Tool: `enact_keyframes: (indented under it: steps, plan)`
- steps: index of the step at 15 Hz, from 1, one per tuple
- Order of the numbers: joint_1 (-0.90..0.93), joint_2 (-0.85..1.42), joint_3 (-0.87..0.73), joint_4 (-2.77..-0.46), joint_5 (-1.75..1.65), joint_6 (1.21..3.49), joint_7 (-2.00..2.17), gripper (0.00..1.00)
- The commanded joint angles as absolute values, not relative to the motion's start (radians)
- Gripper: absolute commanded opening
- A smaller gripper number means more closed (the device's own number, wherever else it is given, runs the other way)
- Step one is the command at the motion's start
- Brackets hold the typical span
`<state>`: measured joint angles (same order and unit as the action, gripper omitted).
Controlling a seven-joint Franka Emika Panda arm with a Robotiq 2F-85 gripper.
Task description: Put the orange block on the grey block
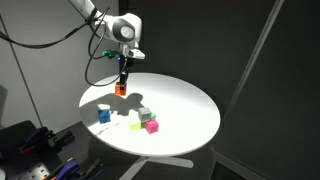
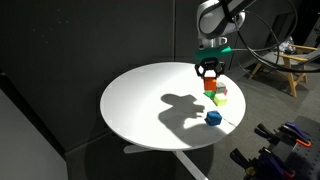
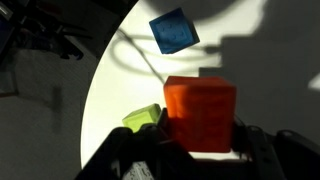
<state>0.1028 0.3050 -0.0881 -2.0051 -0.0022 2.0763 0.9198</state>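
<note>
My gripper [image 1: 122,80] is shut on the orange block [image 1: 120,89] and holds it above the round white table [image 1: 190,110]. In the wrist view the orange block [image 3: 200,110] fills the space between the jaws [image 3: 200,142]. The grey block [image 1: 144,114] stands on the table to the right of and nearer than the held block, beside a yellow-green cube [image 1: 136,124] and a pink cube [image 1: 151,126]. In an exterior view the gripper [image 2: 209,72] holds the orange block [image 2: 210,85] over the cube cluster. I can partly make out the grey block at the bottom of the wrist view.
A blue cube [image 1: 104,114] sits apart on the table; it also shows in an exterior view [image 2: 213,118] and in the wrist view [image 3: 174,30]. The yellow-green cube [image 3: 142,118] lies just left of the jaws. Clutter and cables lie beyond the table's edge [image 3: 40,45].
</note>
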Motion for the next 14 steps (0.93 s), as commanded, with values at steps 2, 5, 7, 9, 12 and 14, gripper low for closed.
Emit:
enact_keyframes:
  steps: [2,5,7,9,12,14]
  plan:
    - [0.053,0.284,-0.093,-1.953,0.010,2.040,0.913,0.28]
    - [0.027,0.293,-0.099,-1.919,0.018,2.038,0.915,0.28]
    - [0.013,0.297,-0.104,-1.901,0.022,2.037,0.917,0.28]
    - [-0.001,0.304,-0.110,-1.882,0.031,2.040,0.916,0.28]
    - [-0.019,0.318,-0.116,-1.853,0.046,2.040,0.916,0.28]
    - [-0.029,0.329,-0.121,-1.836,0.053,2.040,0.918,0.28]
